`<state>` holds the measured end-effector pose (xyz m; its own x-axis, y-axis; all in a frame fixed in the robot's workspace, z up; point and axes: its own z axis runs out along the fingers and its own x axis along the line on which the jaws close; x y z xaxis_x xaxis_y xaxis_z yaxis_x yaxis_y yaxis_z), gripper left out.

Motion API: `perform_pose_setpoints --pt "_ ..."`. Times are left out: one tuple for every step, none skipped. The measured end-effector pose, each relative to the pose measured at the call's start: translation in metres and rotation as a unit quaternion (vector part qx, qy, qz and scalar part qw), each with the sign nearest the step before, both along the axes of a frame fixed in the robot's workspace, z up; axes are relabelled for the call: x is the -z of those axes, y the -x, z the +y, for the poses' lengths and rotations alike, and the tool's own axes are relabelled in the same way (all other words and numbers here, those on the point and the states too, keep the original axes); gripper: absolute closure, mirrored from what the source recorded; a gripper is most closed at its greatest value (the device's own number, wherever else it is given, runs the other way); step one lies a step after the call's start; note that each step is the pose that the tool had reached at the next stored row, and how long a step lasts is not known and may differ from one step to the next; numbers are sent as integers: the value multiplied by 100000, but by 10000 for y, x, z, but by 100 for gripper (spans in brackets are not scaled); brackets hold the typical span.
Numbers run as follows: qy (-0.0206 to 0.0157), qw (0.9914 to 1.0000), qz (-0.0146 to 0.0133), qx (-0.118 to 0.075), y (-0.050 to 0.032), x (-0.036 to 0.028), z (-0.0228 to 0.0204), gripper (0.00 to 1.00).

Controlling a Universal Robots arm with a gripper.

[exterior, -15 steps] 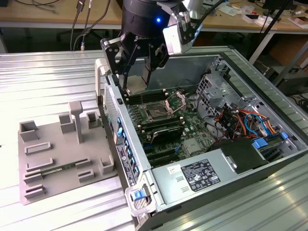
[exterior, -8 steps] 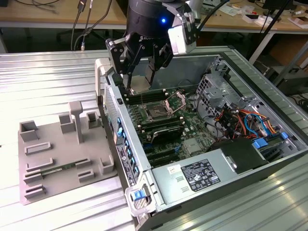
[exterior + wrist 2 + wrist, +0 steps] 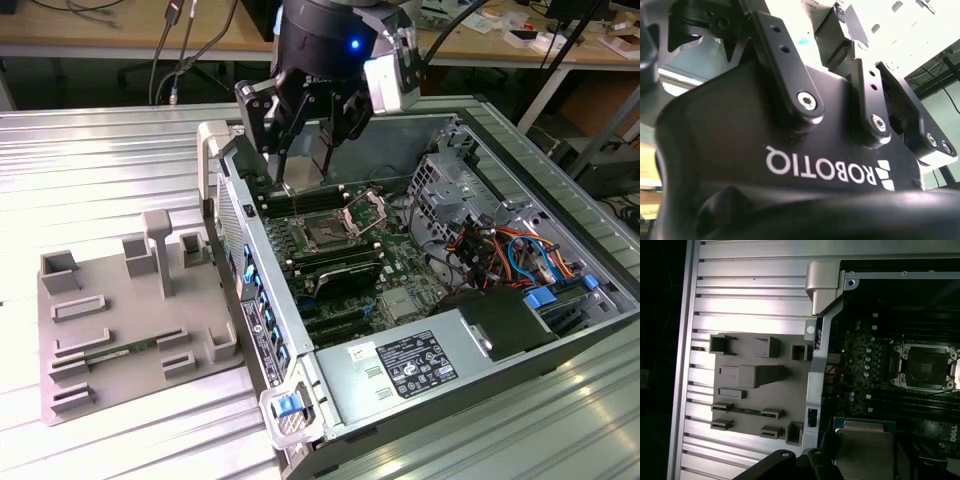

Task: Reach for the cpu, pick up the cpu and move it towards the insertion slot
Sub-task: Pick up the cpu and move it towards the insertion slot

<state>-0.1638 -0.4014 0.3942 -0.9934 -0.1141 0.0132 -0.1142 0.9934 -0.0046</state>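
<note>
My gripper hangs over the back left part of the open computer case, just inside its left wall. It is shut on the cpu, a flat square chip with a pale silver top and a greenish rim, seen close up in the first wrist view. The insertion slot is a dark square socket in a shiny silver bracket on the motherboard, below the gripper and to the exterior view's right of it. In the first wrist view the insertion slot lies apart from the held cpu. The gripper's black body shows in the second wrist view.
A grey fixture block with a green memory stick lies on the ribbed metal table, on the exterior view's left of the case. Inside the case are a drive cage, coloured cables and a power supply.
</note>
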Motion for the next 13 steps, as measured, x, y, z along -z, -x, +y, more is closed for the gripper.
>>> perform_pose_setpoints --pt "1 100000 0 -2 -27 1 0 45" --pt "0 100000 -1 -1 -42 2 0 45" --pt "-5 100000 -1 0 -57 3 0 45" --pt "-4 100000 0 0 -70 4 0 45" --pt "0 100000 -1 -2 -88 5 0 45" --pt "0 100000 0 -2 -97 5 0 45" --pt "-2 100000 0 -3 -109 6 0 45" --pt "-1 100000 -1 -3 -119 6 0 45" --pt "-2 100000 -2 0 -129 7 0 45" --pt "-1 100000 -2 -2 -144 7 0 45" --pt "2 100000 1 1 -154 8 0 45" --pt "1 100000 0 -1 -168 8 0 45" --pt "-1 100000 0 -2 -179 9 0 45"
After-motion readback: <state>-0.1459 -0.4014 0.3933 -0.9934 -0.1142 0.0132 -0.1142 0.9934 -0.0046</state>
